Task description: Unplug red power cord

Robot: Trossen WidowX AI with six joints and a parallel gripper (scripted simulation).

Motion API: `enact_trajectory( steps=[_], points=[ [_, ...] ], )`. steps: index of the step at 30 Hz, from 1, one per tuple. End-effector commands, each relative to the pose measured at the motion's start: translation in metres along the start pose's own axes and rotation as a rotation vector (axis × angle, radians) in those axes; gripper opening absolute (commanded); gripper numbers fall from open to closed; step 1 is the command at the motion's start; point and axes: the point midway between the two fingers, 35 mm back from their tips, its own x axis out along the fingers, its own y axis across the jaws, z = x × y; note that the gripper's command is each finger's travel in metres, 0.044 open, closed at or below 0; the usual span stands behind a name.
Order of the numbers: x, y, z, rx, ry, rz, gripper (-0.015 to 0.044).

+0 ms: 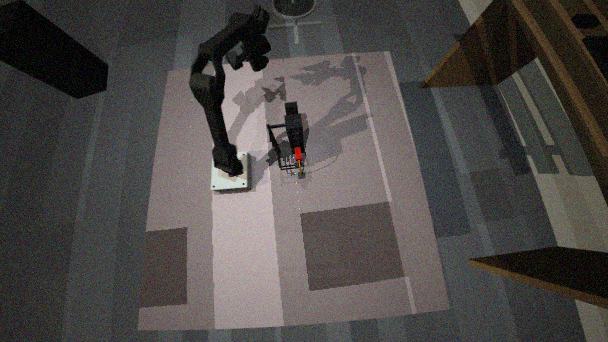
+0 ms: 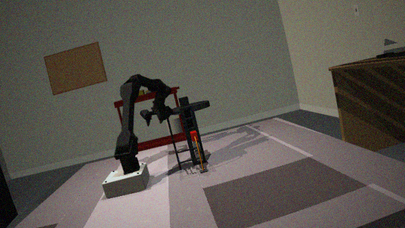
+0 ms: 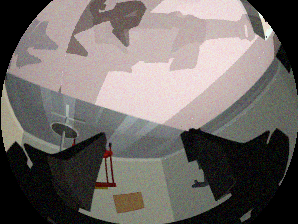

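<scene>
The power strip (image 1: 293, 125) (image 2: 187, 124) is a dark bar standing upright on the pale floor mat. The red plug (image 1: 298, 152) (image 2: 193, 135) sits on its lower part, and a thin orange cord (image 1: 299, 165) (image 2: 199, 156) runs from it down to the mat. My gripper (image 1: 248, 61) (image 2: 154, 117) (image 3: 148, 136) is open and empty. It hangs high up, left of the strip's top and well apart from the plug. In the wrist view the two dark fingers stand wide with nothing between them; plug and strip do not show there.
A thin black wire stand (image 1: 274, 145) (image 2: 174, 143) stands right beside the strip. A red frame (image 2: 156, 143) (image 3: 107, 169) stands by the back wall. The arm's white base (image 1: 229, 181) (image 2: 124, 183) is left of the strip. A wooden cabinet (image 2: 370, 100) stands at the right.
</scene>
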Motion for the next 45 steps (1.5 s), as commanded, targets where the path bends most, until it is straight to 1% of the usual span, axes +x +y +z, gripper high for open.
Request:
enact_trajectory(
  steps=[1,5,9,18,29,38,42,45],
  points=[
    [0.000,0.000,0.000,-0.002,0.000,0.002,0.0374],
    [-0.012,0.012,0.011,-0.052,-0.008,0.048,0.0269],
    [-0.036,0.033,0.033,-0.147,-0.034,0.137,0.0164],
    [-0.095,0.070,0.088,-0.363,-0.148,0.326,0.0160],
    [-0.170,0.095,0.156,-0.598,-0.368,0.498,0.0160],
    [-0.235,0.097,0.214,-0.765,-0.616,0.576,0.0160],
    [-0.263,0.091,0.241,-0.821,-0.739,0.581,0.0160],
    [-0.276,0.087,0.255,-0.843,-0.799,0.576,0.0160]
  ],
)
